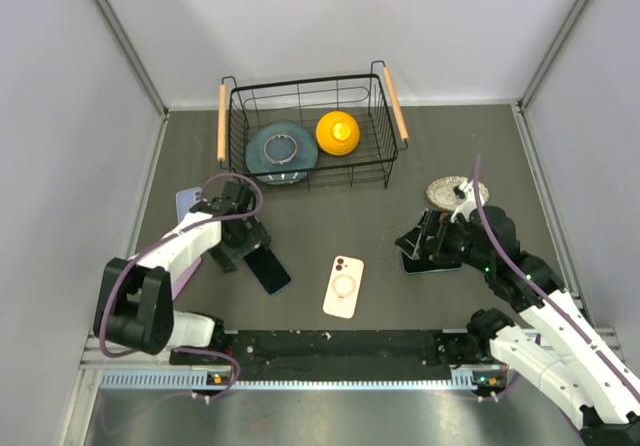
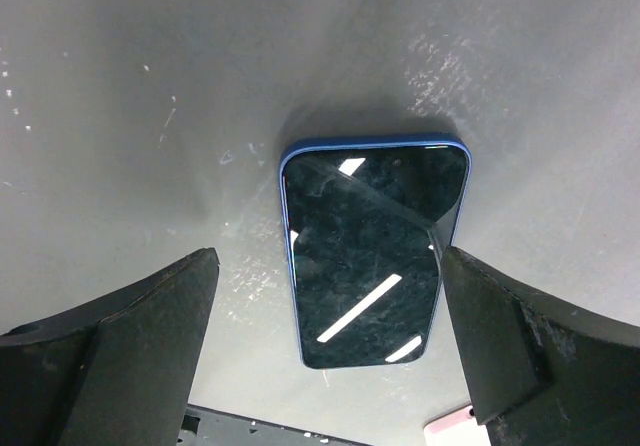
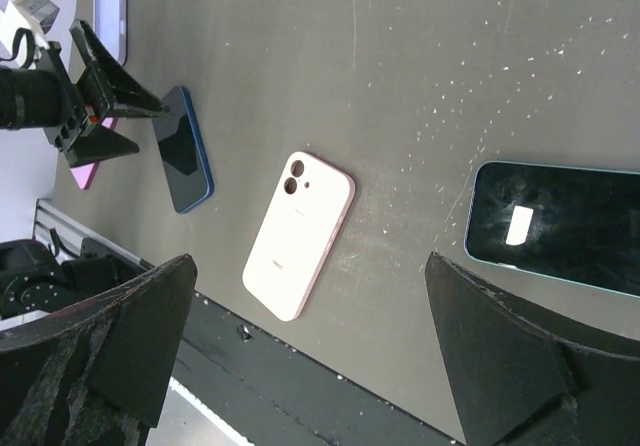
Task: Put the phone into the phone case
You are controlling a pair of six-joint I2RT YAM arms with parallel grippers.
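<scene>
A pink phone case (image 1: 343, 286) lies back up on the dark table at front centre; it also shows in the right wrist view (image 3: 298, 234). A blue-edged phone (image 1: 270, 269) lies screen up to its left. My left gripper (image 1: 238, 248) hovers over that phone's far end, open and empty. In the left wrist view the phone (image 2: 370, 251) lies between the spread fingers (image 2: 150, 316) of the left gripper (image 2: 330, 276). My right gripper (image 1: 417, 245) is open and empty above a teal-edged phone (image 1: 432, 264), which shows screen up in the right wrist view (image 3: 560, 226).
A black wire basket (image 1: 310, 174) at the back holds a blue plate and a yellow object. A lavender case (image 1: 187, 203) lies at the left, and a purple item (image 1: 188, 278) lies under the left arm. A cream disc (image 1: 448, 188) sits at the right.
</scene>
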